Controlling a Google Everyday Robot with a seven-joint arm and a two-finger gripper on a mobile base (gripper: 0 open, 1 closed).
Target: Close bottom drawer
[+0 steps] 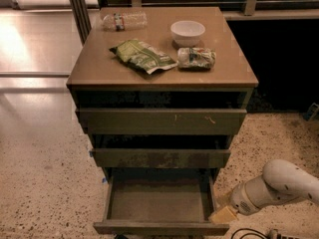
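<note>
The bottom drawer (158,202) of the olive-brown cabinet is pulled far out and shows an empty inside; its plain front (160,228) lies at the lower edge of the view. My gripper (224,214) sits at the end of the white arm, low on the right, right beside the drawer's front right corner. Its pale yellow tip is close to the drawer's right side.
The top drawer (160,120) with pale scratches and the middle drawer (160,158) with dark smudges stand slightly out. On the cabinet top (102,66) lie a water bottle (124,20), a white bowl (187,32), a green chip bag (142,56) and a drink can. Speckled floor surrounds the cabinet.
</note>
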